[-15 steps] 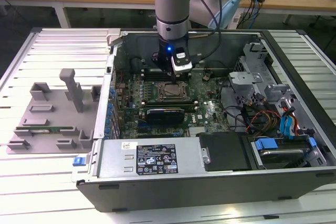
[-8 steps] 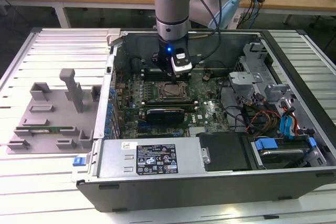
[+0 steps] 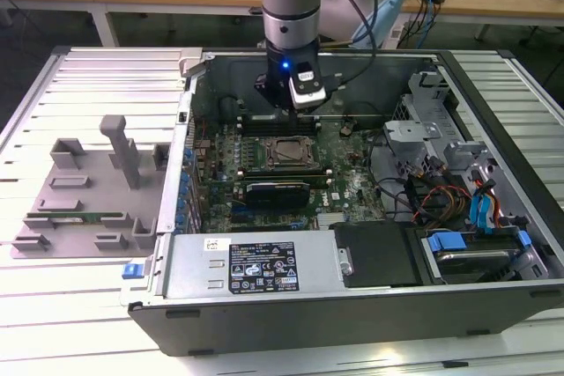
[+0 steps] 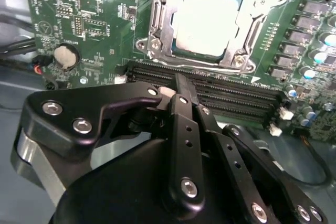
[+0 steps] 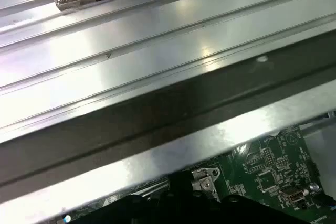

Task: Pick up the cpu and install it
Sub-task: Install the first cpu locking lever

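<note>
CPU handling: prob. light, stiff, flat; fragile underside, slick metal lid, so best held by opposite edges w/ little force.
CPU look: cpu [image 4: 210,20] was a silvery-white square w/ thin dark rim.
CPU place: sat inside the socket frame [image 4: 157,30] on the motherboard [image 4: 89,19], mid-case in the exterior view.
Gripper: gripper [image 4: 181,90] hung just beside the socket over the memory slots [image 4: 231,95]; fingers looked together, holding nothing.

Shiny metal cpu [image 4: 207,22] (green motherboard [image 4: 100,30] matt).
</note>
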Motion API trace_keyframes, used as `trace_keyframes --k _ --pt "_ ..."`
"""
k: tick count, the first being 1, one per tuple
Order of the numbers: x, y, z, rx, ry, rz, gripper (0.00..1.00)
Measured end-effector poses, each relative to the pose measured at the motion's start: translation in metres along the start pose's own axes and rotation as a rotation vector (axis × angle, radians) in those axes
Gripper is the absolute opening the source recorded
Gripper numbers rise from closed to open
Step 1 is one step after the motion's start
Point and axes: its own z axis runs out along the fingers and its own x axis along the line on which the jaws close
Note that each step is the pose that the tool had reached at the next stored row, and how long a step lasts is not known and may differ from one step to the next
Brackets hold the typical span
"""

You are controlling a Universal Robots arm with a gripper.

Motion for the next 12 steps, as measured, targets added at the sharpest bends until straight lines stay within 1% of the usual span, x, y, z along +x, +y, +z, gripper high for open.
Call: trace_keyframes --k 1,5,12 --pt "-0.0002 0.0002 -0.0019 0.0001 0.0000 0.000 0.11" --pt "-0.0004 -0.0003 -0.0021 0.0006 -0.0001 0.000 0.11" --pt "-0.0027 -0.0067 -0.0025 0.0004 -0.0001 0.000 0.11"
